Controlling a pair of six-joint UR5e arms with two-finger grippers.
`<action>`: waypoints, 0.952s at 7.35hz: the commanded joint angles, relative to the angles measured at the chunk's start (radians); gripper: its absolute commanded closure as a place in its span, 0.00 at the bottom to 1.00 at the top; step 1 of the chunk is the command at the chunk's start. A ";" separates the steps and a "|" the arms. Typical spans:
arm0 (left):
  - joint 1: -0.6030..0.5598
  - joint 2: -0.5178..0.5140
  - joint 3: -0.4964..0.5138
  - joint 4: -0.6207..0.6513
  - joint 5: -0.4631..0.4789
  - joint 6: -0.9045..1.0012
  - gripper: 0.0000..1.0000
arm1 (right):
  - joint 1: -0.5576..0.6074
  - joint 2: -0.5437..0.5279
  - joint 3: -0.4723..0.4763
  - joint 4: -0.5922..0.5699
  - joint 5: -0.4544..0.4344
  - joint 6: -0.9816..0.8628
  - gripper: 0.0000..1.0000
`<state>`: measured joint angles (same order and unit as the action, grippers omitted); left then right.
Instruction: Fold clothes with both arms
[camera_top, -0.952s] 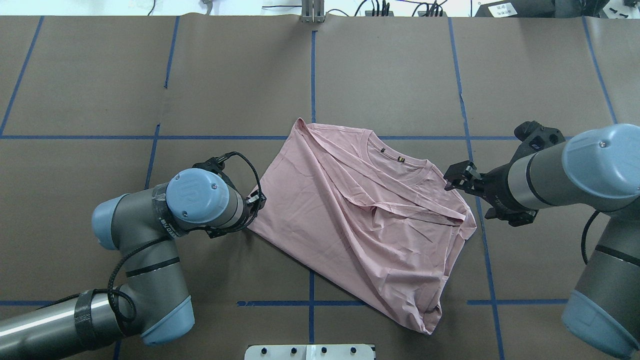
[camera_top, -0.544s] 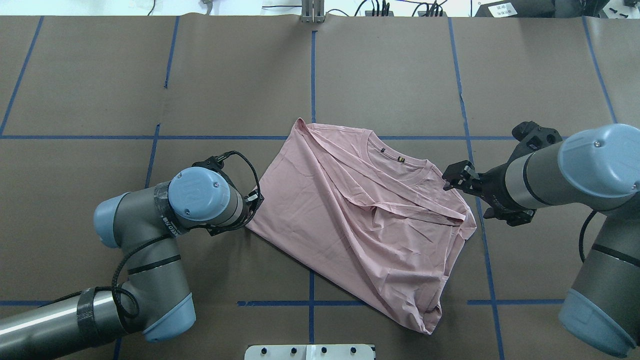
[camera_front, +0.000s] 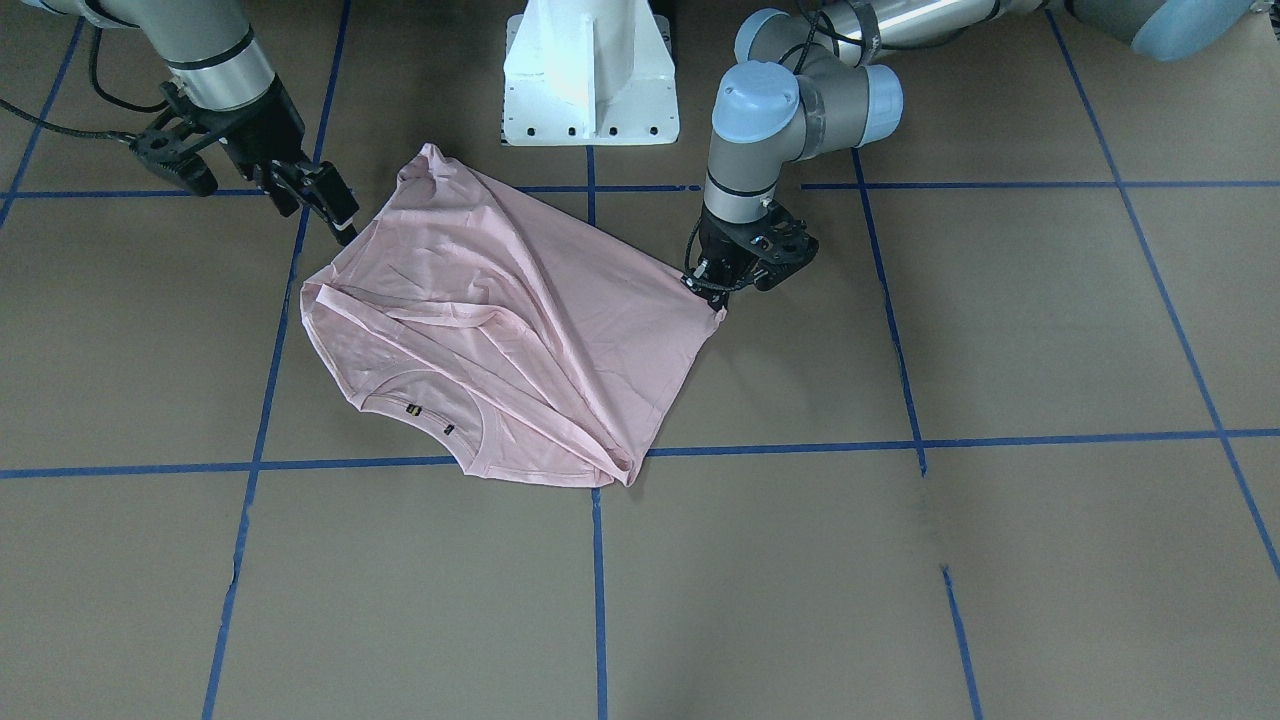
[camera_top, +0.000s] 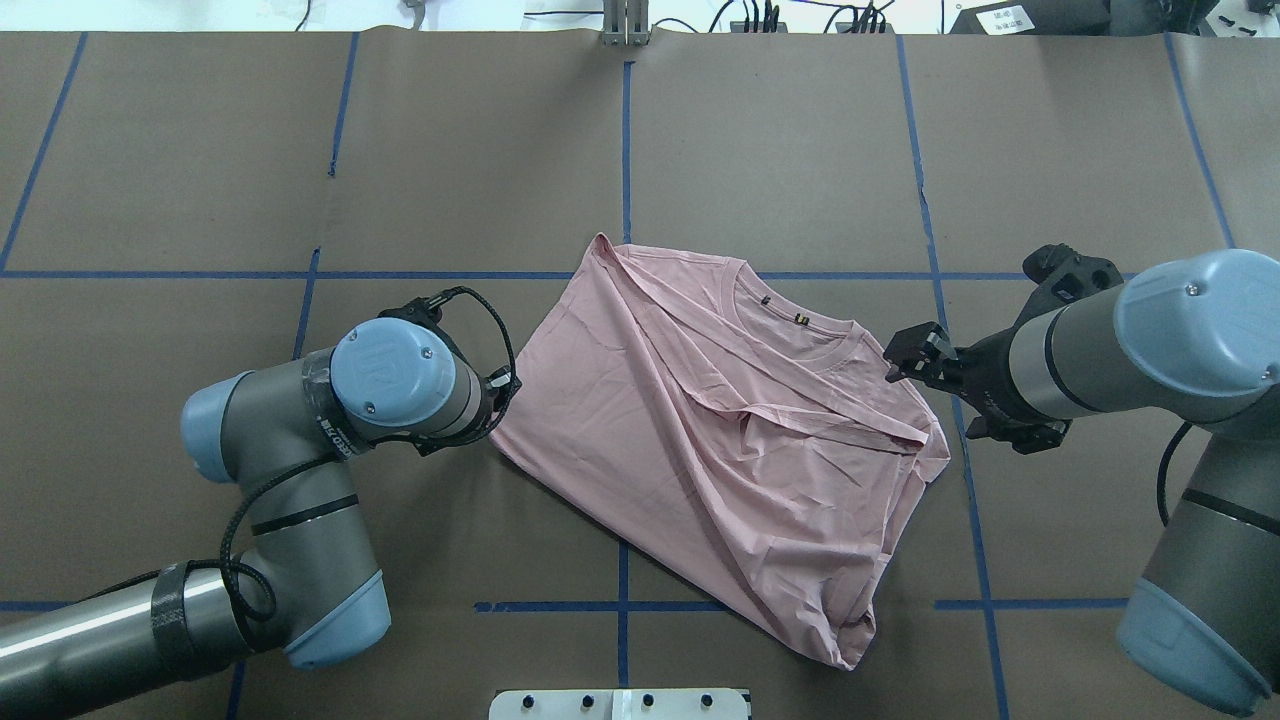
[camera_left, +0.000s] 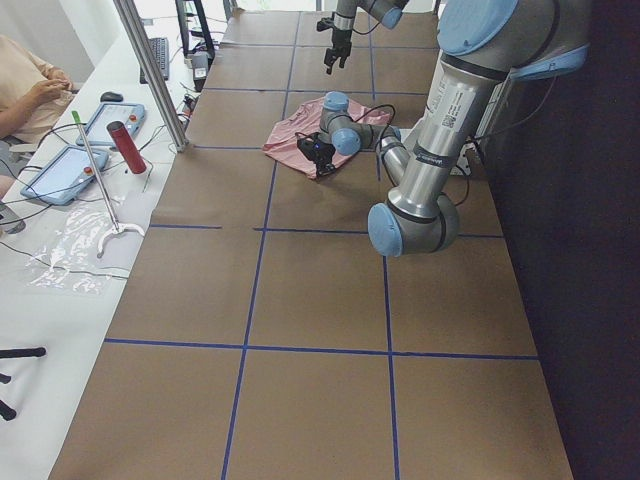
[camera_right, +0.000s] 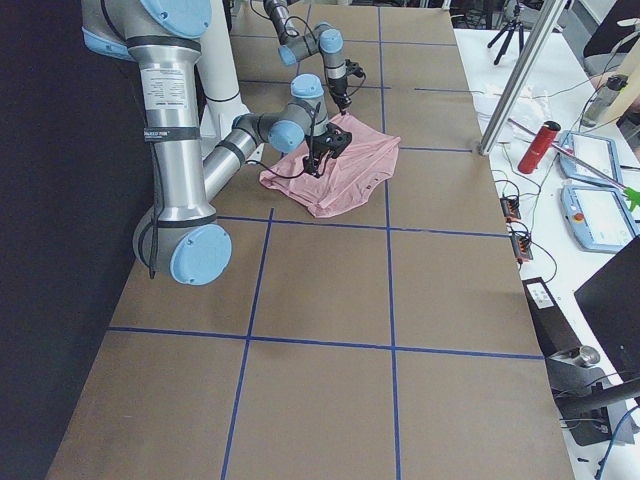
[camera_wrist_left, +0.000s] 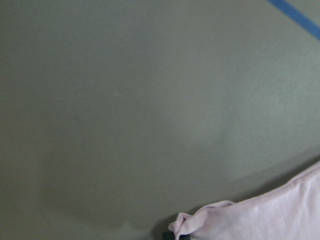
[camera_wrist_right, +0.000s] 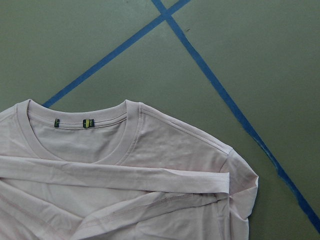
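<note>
Brown paper table (camera_top: 800, 150), wrinkled pink T-shirt (camera_top: 700, 420).

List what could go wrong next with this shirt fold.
1. The left hand pinches only a small bunched corner of the T-shirt. A pull might slip it free.
2. The right hand hangs at the T-shirt's edge and seems to hold no cloth, so a one-sided pull may drag the whole garment askew.

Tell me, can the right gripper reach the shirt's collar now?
Probably yes. The right gripper hangs just beside the shirt, and only flat cloth lies between it and the collar; nothing blocks the way.
</note>
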<state>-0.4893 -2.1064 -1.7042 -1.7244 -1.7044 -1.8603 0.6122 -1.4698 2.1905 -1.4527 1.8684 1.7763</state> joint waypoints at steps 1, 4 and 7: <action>-0.056 -0.058 0.026 -0.007 0.041 0.085 1.00 | 0.000 -0.001 0.002 0.002 0.000 0.000 0.00; -0.207 -0.199 0.321 -0.180 0.045 0.234 1.00 | -0.002 0.000 0.003 0.003 0.000 -0.001 0.00; -0.284 -0.398 0.748 -0.485 0.045 0.308 1.00 | 0.000 0.003 0.008 0.008 0.002 -0.006 0.00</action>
<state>-0.7442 -2.4263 -1.1072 -2.1072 -1.6599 -1.5741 0.6119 -1.4691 2.1954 -1.4472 1.8694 1.7711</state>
